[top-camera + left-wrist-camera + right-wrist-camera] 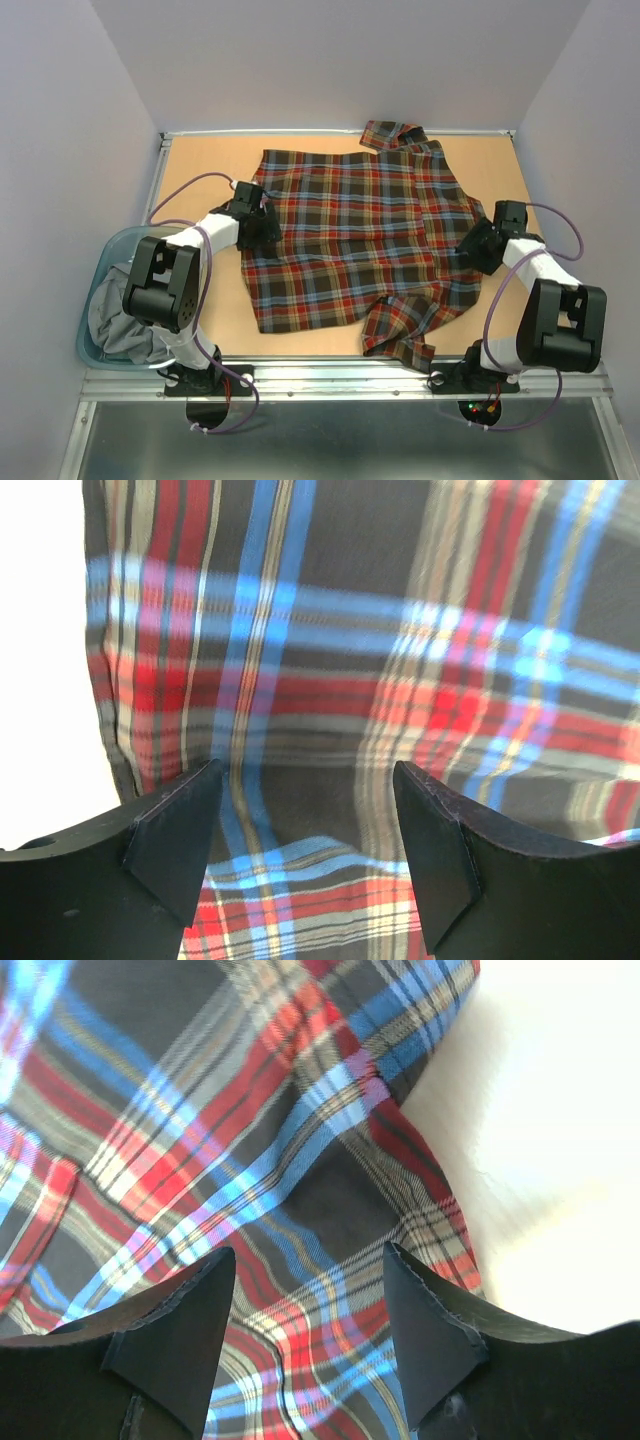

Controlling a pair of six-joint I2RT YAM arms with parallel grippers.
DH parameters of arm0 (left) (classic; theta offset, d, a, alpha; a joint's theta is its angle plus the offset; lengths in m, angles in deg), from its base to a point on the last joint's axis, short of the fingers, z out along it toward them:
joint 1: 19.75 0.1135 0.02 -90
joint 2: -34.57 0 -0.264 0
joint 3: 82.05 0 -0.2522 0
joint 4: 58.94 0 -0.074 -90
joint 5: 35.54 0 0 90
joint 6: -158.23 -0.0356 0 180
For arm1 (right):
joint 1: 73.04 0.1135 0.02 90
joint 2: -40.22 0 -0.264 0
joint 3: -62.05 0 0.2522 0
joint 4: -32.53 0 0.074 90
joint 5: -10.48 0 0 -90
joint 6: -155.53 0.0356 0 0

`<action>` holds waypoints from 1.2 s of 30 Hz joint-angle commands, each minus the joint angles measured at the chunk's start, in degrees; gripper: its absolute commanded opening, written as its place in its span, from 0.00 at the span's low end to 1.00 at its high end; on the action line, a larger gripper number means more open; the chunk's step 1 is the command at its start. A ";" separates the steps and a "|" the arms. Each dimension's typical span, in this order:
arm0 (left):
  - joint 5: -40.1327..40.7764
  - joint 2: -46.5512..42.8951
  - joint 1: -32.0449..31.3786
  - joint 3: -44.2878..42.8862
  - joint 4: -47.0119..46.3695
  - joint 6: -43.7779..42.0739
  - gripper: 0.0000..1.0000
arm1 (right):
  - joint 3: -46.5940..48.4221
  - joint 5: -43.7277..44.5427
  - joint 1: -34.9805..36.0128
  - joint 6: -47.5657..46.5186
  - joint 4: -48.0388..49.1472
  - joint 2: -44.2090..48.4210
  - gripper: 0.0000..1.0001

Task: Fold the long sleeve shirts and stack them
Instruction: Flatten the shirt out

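Observation:
One long sleeve shirt, a red, brown and blue plaid flannel, lies spread flat on the tan table, its collar at the right edge. A sleeve is folded in at the near right. My left gripper hovers open over the shirt's left edge, plaid cloth lying under its fingers and none pinched between them. Over the shirt's right edge my right gripper is open as well, the cloth running beneath its fingertips.
A blue basket holding crumpled grey cloth stands at the table's left, beside the left arm's base. A metal rail runs along the near edge. White walls close in the back and both sides.

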 commanded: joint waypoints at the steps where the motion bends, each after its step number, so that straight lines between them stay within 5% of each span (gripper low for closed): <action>1: 0.56 -3.54 0.03 -6.84 -5.04 -1.40 0.80 | 4.54 -1.35 2.19 -5.26 -0.86 4.68 0.66; 8: 0.04 9.90 0.03 -22.99 -9.71 0.10 0.77 | 12.96 -7.32 5.62 -8.70 5.37 0.58 0.66; 13: -3.83 16.06 0.03 -26.80 -8.22 0.27 0.76 | 17.36 -9.53 7.02 -6.68 12.67 -7.77 0.66; 23: -4.80 16.78 0.03 -19.60 -4.27 -0.61 0.76 | 17.22 -9.88 7.29 -4.48 14.70 -18.42 0.67; 36: -3.22 7.55 0.03 -5.20 6.89 -3.06 0.76 | 1.65 -2.50 7.29 -0.96 -0.32 -7.10 0.68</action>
